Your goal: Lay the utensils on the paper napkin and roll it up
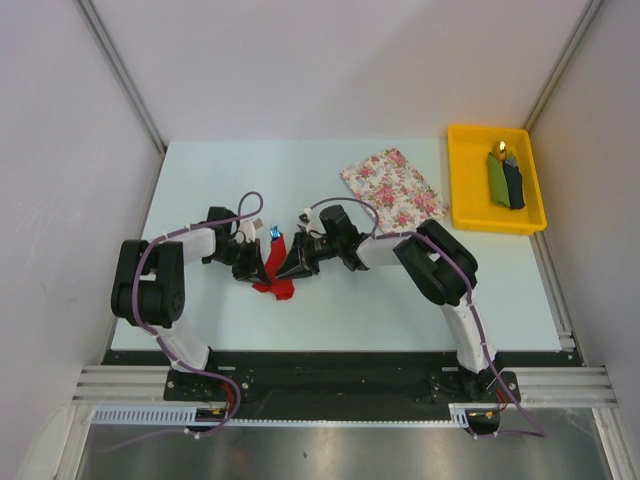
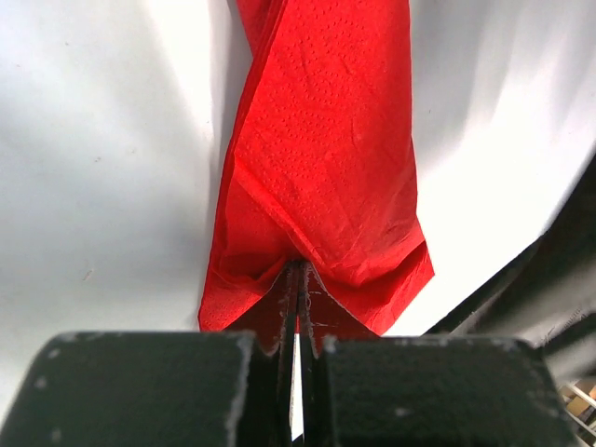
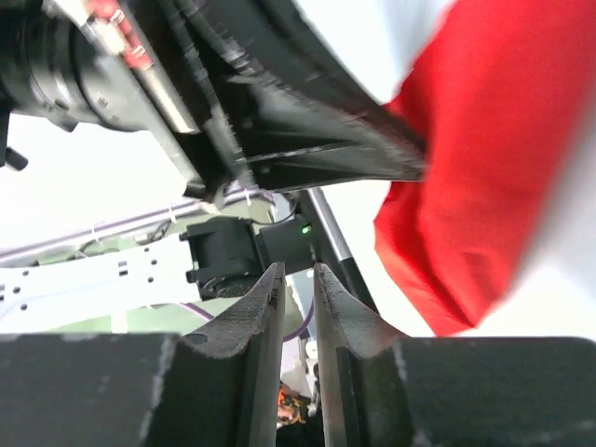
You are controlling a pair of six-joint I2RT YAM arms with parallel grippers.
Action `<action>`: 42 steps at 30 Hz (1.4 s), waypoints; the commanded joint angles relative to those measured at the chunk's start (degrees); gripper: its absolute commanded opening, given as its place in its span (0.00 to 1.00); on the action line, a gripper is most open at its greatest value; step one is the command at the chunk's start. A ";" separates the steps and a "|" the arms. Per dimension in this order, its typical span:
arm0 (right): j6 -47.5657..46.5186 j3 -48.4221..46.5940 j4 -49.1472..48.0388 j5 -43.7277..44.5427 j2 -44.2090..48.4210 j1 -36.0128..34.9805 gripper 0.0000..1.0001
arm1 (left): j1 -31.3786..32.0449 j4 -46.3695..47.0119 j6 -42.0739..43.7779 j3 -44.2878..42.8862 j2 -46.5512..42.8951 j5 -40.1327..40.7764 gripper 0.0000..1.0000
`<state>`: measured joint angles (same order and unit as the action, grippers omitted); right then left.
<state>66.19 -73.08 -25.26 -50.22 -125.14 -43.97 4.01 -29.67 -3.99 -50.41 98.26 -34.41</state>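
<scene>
The red paper napkin (image 1: 277,262) lies bunched into a narrow, loosely rolled strip on the table between my two grippers. A blue utensil tip (image 1: 275,235) sticks out of its far end; the other utensils are hidden. My left gripper (image 1: 248,263) is shut on the napkin's near edge, and its wrist view shows the pinch (image 2: 298,270) with the napkin (image 2: 326,140) stretching away. My right gripper (image 1: 293,265) is at the napkin's right side. In its wrist view (image 3: 298,270) the jaws stand almost together with nothing between them, and the napkin (image 3: 484,186) is to the right.
A floral-print cloth (image 1: 393,187) lies at the back right of the table. A yellow tray (image 1: 475,200) at the far right holds a green roll (image 1: 497,178) and a dark roll (image 1: 515,186). White walls enclose the table on three sides.
</scene>
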 commanded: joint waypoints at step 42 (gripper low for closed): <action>-12.41 -2.77 14.18 5.39 -5.02 -1.56 0.23 | -3.74 12.89 -5.95 3.30 1.50 -3.82 0.08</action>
<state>55.42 -74.98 -14.00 -48.77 -129.56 -46.26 1.91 -15.53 -11.68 -47.35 99.22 -42.68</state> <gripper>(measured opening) 0.221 0.088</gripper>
